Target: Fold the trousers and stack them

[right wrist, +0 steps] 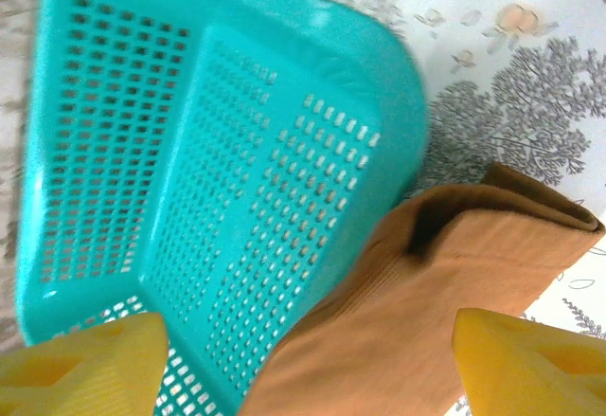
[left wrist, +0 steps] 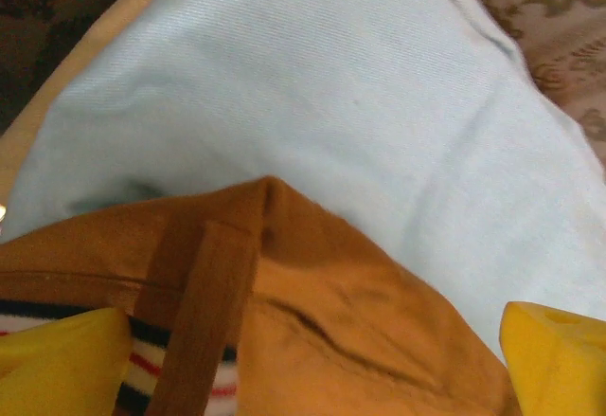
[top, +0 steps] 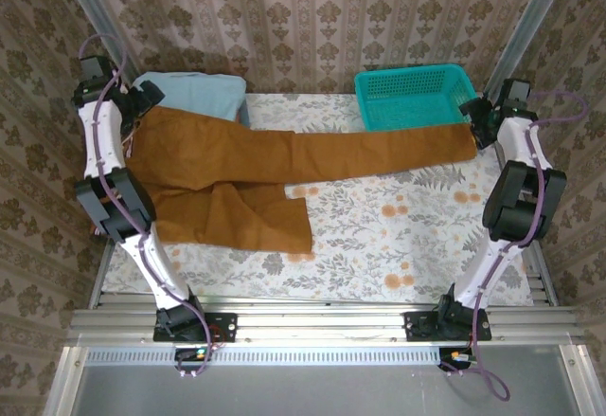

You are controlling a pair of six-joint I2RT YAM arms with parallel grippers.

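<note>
Nearest the lens, at the near edge of the table: two black arm bases, bolted well apart. Beyond them: trousers, rust-brown, spread nearly table-wide. Waist at far left, lapping onto a folded light blue garment. One leg stretched along the far side to the right, ending just beside a teal basket, perhaps touching its near wall. Other leg angled nearer, ending about mid-table, well short of the first.

Left pincer: wide open, hovering over the waistband with its striped trim and belt loop, gripping nothing; yellow fingertips parted to either side. Right pincer: likewise open and empty, poised above the long leg's hem, with the basket's perforated wall close on its left.

Judged as the start of a fold, with both ends yet to be grasped.

Possible trouble on the left: pinching the blue layer together with the waistband, because of the overlap, and dragging both garments. Possible trouble on the right: snagging or shoving the basket, owing to the tight gap beside the hem; or catching just one layer of the hem and letting the rest sag. Further risk: uneven lifting by the two arms, skewing the fold, with the shorter-lying leg left crooked underneath and spoiling a neat stack.
</note>
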